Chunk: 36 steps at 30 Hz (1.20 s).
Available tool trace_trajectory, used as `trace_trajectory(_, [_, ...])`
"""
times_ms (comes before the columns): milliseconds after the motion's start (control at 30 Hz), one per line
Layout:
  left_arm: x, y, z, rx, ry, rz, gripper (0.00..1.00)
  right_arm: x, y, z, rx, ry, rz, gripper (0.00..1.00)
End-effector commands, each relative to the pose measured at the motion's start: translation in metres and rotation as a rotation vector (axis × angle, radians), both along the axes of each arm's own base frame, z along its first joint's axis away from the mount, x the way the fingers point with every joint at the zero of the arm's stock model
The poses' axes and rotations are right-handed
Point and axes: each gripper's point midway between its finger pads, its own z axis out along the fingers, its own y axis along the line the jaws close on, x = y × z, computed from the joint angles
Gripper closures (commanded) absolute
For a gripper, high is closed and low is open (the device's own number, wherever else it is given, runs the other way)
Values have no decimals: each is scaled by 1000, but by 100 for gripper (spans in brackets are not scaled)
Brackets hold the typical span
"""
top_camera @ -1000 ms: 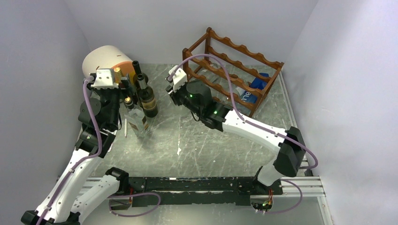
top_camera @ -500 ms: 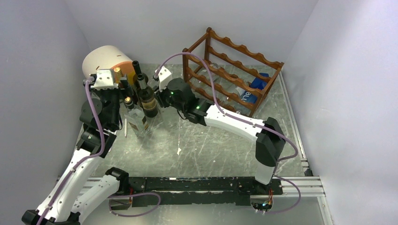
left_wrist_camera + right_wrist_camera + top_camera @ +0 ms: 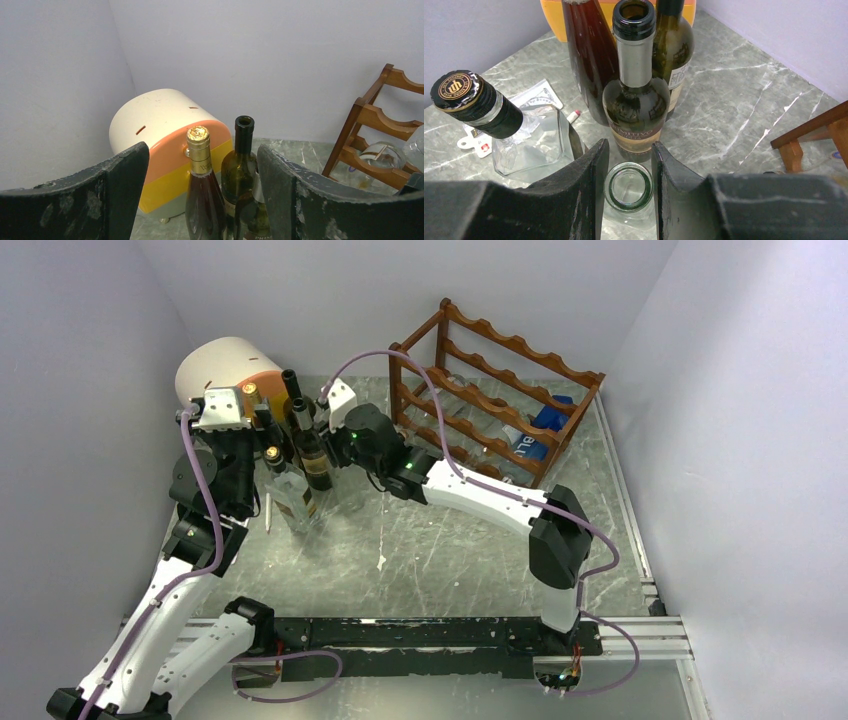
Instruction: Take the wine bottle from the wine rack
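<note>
Setting the wine bottle (image 3: 628, 191) down beside the other bottles.
Right gripper (image 3: 629, 167) is clamping its neck; left gripper (image 3: 202, 162) is hanging open.

White arm links (image 3: 500, 502), black joints (image 3: 555, 550), purple cables (image 3: 205, 500), scuffed black fingers (image 3: 310, 200).

Clear bottle (image 3: 628, 189): only the mouth shows, the body hidden between the fingers of the right hand (image 3: 629, 147). Wine rack (image 3: 372, 130): cut off at the right edge of the left wrist view.
</note>
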Motion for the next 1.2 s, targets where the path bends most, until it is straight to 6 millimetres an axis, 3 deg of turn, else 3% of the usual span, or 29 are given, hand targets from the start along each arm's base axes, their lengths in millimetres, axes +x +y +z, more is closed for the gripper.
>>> trace_trajectory(0, [-4, 7, 9, -12, -36, 25, 17, 2, 5, 23, 78, -21, -9, 98])
trace_trajectory(133, [-4, 7, 9, -13, -36, 26, 18, 2, 4, 24, 78, -22, -19, 72])
trace_trajectory(400, [-4, 7, 9, -14, -36, 26, 18, -1, 2, 41, 98, -35, -8, 42])
trace_trajectory(567, [-4, 7, 9, -15, -38, 26, 18, -6, -4, 57, 112, -43, -7, 33])
trace_trajectory(700, [-5, 7, 10, -18, -40, 25, 18, -13, -20, 81, 123, -68, -26, 24])
trace_trajectory(900, [-5, 6, 10, -21, -41, 17, 18, -33, -69, 120, 135, -131, -65, 8])
trace_trajectory(1000, [-5, 6, 10, -24, -40, 15, 18, -47, -115, 134, 142, -176, -130, 0])
trace_trajectory(1067, [-5, 5, 11, -25, -41, 8, 18, -52, -148, 121, 138, -181, -213, 0])
trace_trajectory(1167, [-6, 3, 12, -30, -42, 0, 18, -56, -200, 71, 98, -139, -379, 0])
